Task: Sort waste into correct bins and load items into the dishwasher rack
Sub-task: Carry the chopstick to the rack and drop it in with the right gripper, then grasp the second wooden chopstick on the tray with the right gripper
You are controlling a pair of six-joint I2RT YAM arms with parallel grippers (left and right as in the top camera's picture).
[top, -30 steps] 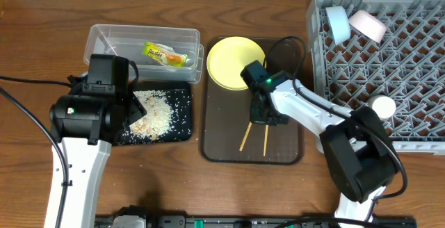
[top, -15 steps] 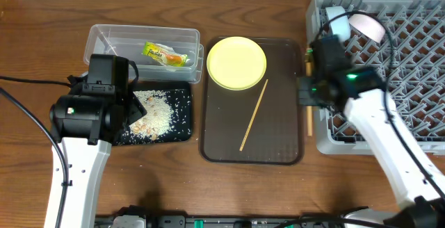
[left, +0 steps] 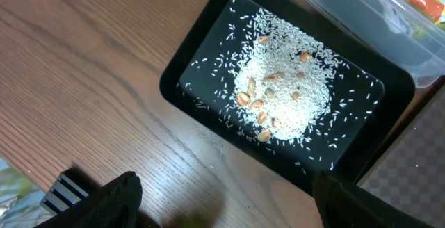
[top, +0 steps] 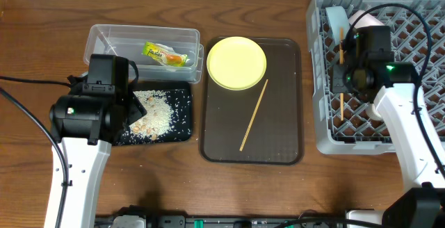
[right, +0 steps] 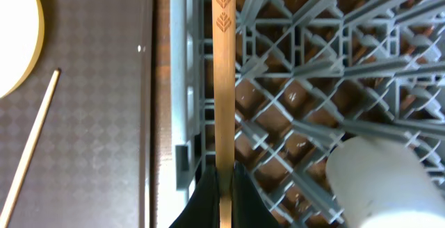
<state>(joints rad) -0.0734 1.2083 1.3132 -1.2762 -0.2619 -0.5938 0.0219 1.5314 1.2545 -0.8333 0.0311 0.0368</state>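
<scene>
Right tool point(right: 224, 194) clenched on the first chopstick point(right: 224, 82), which hangs over the left part of the dishwasher rack point(top: 417, 19), near the one white cup point(right: 379, 179). Three stamped leaf-like motifs mark the stick.

Left tool point(left: 222, 186) released, its fingers wide apart and grasping nothing, above the near edge of the one black tray point(left: 181, 82). The tray holds a single heap of rice scraps point(left: 285, 89).

One clear tub point(top: 104, 37), just behind that tray, holds one snack wrapper point(top: 167, 54). Its print is too blurred to read.

One brown serving tray point(top: 278, 137) on the desk point(top: 42, 33) carries one yellow plate point(top: 237, 62) and the second chopstick point(top: 254, 115).

One light blue bowl point(top: 337, 21) and one white bowl point(top: 367, 25) sit in the rack's far left corner.
</scene>
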